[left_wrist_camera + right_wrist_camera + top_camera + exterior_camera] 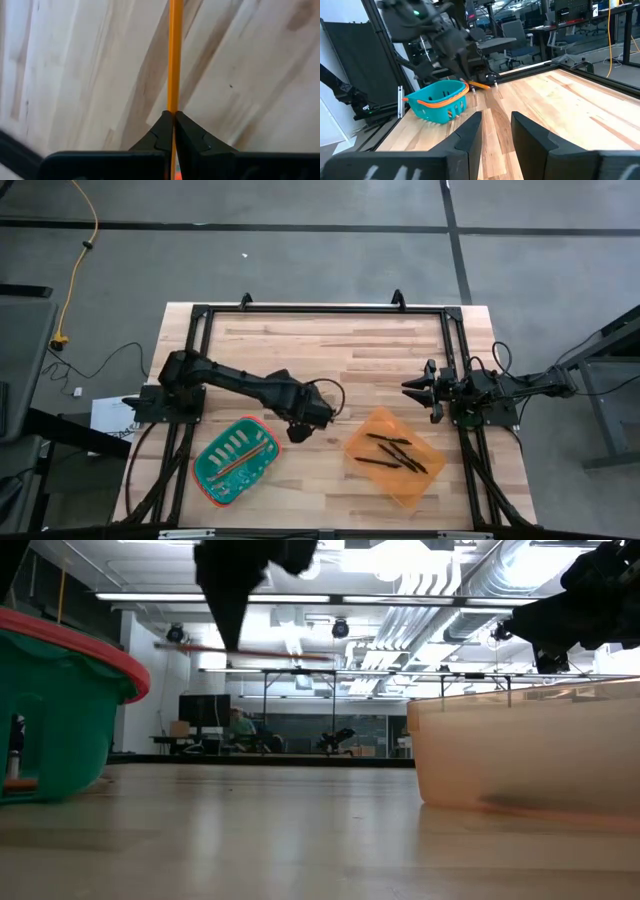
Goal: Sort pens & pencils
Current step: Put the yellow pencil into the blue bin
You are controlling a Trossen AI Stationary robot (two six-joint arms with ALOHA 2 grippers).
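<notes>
My left gripper (298,430) hovers above the table just right of the green basket (235,458), shut on an orange-yellow pencil (174,55). In the low view this pencil (250,650) shows as a thin level line under the left gripper (232,635). Another pencil (236,465) lies inside the basket. Several black pens (392,452) lie on the floor of the orange bin (420,485). My right gripper (495,131) waits open at the table's right edge, touching nothing. My left gripper pinches the pencil between its two fingertips (162,125), partway along the shaft (173,107). The fingers come from above and lie across the shaft. The pencil is lifted clear of the table and roughly level (476,84). How far back it sits between the fingers does not show.
The green basket (437,102) has an orange rim and slotted walls and stands near the table's near-left corner. The orange bin (520,755) stands to its right, with bare wood between them. A black frame (320,310) runs along the table's far and side edges.
</notes>
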